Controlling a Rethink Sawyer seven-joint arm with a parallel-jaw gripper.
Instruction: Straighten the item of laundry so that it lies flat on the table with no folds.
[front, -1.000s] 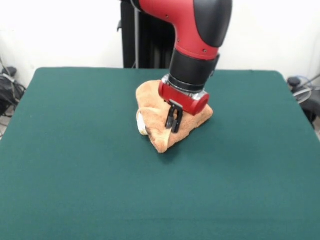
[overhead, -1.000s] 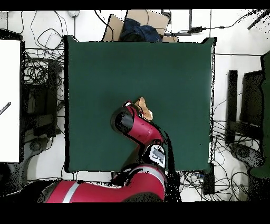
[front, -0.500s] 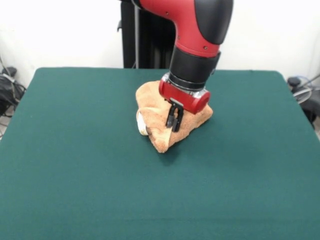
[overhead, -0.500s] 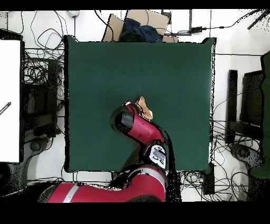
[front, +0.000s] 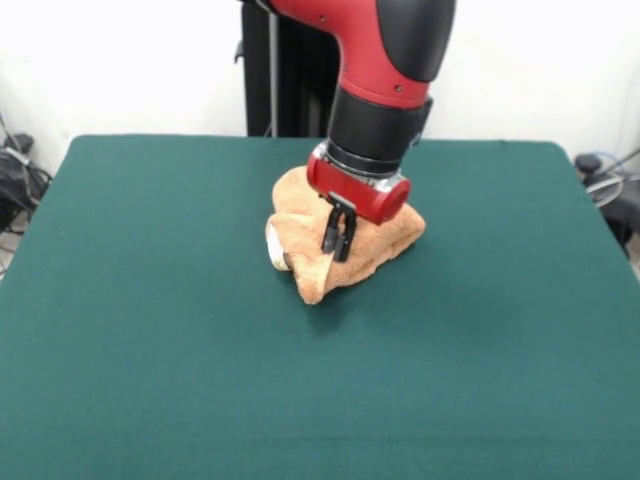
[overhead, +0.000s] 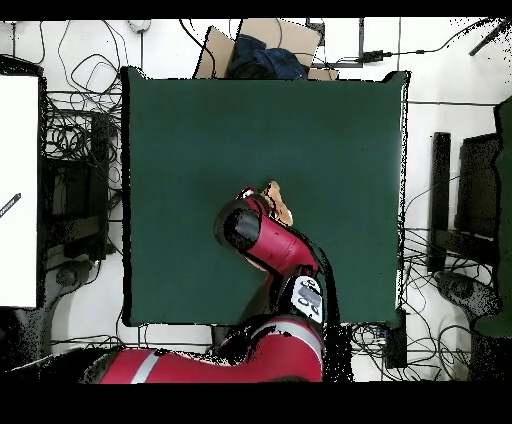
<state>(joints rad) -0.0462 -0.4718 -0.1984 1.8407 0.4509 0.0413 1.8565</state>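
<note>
The orange-tan towel (front: 382, 238) lies crumpled in a folded heap on the far middle of the green table (front: 150, 350), with a pale rolled edge at its left side. My gripper (front: 336, 245) points down onto the heap's front part, its fingers (front: 329, 240) close together and pinching a fold of the cloth. In the overhead view only a small part of the towel (overhead: 277, 206) shows beside the red arm on the table (overhead: 330, 130); the gripper itself is hidden under the arm there.
The robot's black pedestal (front: 290, 80) stands behind the table's far edge. In the overhead view a cardboard box (overhead: 262, 48) sits beyond the table's top edge, a white surface (overhead: 18, 190) at the left, and cables lie all around.
My gripper has shifted a little to the left in the front view, and the towel's front corner and rolled edge have moved left with it.
</note>
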